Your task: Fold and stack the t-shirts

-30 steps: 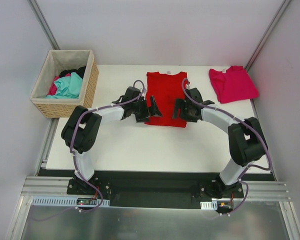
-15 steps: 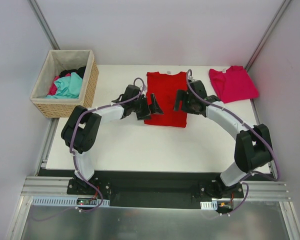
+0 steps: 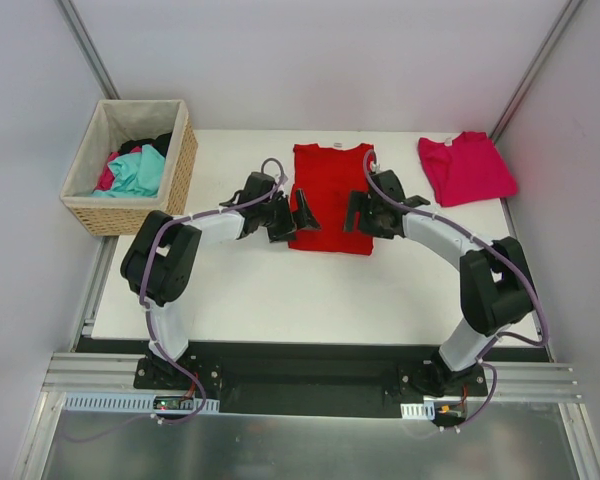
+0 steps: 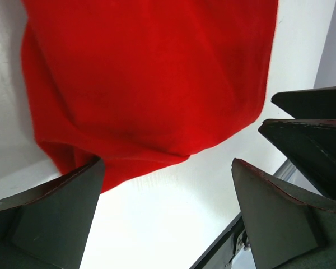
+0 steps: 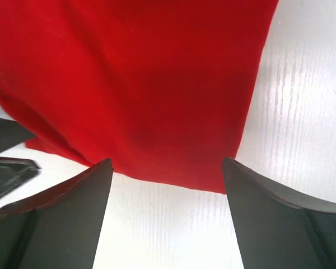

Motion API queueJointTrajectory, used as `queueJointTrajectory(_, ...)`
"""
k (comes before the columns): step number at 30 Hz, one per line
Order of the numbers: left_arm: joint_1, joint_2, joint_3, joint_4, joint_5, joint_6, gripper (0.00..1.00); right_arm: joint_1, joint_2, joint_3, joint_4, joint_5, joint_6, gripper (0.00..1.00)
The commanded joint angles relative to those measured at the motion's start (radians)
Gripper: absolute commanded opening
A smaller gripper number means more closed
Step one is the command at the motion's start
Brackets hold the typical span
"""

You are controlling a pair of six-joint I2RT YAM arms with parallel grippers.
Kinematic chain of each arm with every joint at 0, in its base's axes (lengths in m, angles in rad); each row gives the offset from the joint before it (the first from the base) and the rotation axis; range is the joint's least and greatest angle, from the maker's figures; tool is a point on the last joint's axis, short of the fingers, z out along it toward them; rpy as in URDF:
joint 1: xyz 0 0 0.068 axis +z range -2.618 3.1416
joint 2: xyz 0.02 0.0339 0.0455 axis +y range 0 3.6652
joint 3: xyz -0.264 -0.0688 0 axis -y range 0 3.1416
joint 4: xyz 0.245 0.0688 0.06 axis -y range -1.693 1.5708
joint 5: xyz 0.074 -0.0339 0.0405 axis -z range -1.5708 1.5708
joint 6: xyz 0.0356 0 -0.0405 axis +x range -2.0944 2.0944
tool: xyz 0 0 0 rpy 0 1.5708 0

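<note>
Near side: both arm bases at the table (image 3: 280, 290) edge, elbows bent inward.

Mid-table: left gripper (image 3: 294, 217) and right gripper (image 3: 363, 214) low over the near half of the red t-shirt (image 3: 332, 190), one at each side edge. Jaws spread wide on both, nothing between the fingers.

Wrist views: near hem just ahead of the fingertips, cloth flat on the table. Outline a narrow rectangle, no sleeves showing.

Step judged: end-to-end fold of the red t-shirt, pre-grasp.

Next move: pinch both near hem corners, lift, carry toward the collar, evenly to avoid skew.

Far right: magenta-pink t-shirt (image 3: 467, 167), apparently folded, well apart; likely stacking partner.

Far left: wicker basket (image 3: 185, 160) holding more clothes.
</note>
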Motion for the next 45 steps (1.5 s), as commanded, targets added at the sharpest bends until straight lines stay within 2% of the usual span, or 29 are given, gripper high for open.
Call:
queueJointTrajectory(1, 0.013, -0.036, 0.012, -0.090, -0.074, 0.042, 0.95, 0.006, 0.001, -0.001, -0.023, 0.074, -0.007, 0.82)
queueJointTrajectory(7, 0.010, -0.079, 0.192, -0.453, -0.268, 0.137, 0.94, 0.009, -0.012, 0.071, -0.146, 0.220, -0.073, 0.83)
queueJointTrajectory(8, 0.010, -0.079, 0.257, -0.502, -0.295, 0.169, 0.94, 0.011, -0.011, 0.080, -0.178, 0.236, -0.080, 0.83)
queueJointTrajectory(9, 0.007, -0.076, 0.294, -0.556, -0.367, 0.186, 0.94, 0.013, -0.009, 0.089, -0.193, 0.280, -0.095, 0.83)
queueJointTrajectory(10, 0.004, -0.070, 0.328, -0.666, -0.404, 0.204, 0.94, 0.014, -0.015, 0.095, -0.203, 0.300, -0.100, 0.83)
queueJointTrajectory(11, 0.000, -0.050, 0.389, -0.713, -0.438, 0.235, 0.94, 0.014, -0.014, 0.095, -0.221, 0.317, -0.111, 0.83)
queueJointTrajectory(17, -0.006, 0.061, 0.482, -0.909, -0.610, 0.301, 0.91, 0.020, 0.040, 0.118, -0.285, 0.423, -0.134, 0.83)
queueJointTrajectory(21, -0.042, 0.113, 0.491, -0.942, -0.684, 0.313, 0.91, 0.028, 0.075, 0.118, -0.286, 0.428, -0.136, 0.83)
queueJointTrajectory(28, -0.072, 0.157, 0.543, -0.943, -0.651, 0.306, 0.91, 0.039, 0.126, 0.157, -0.287, 0.423, -0.140, 0.84)
queueJointTrajectory(36, -0.106, 0.130, 0.611, -0.948, -0.628, 0.301, 0.91, 0.039, 0.109, 0.184, -0.299, 0.423, -0.152, 0.84)
queueJointTrajectory(45, -0.115, 0.179, 0.566, -0.943, -0.685, 0.287, 0.91, 0.040, 0.133, 0.196, -0.296, 0.420, -0.151, 0.83)
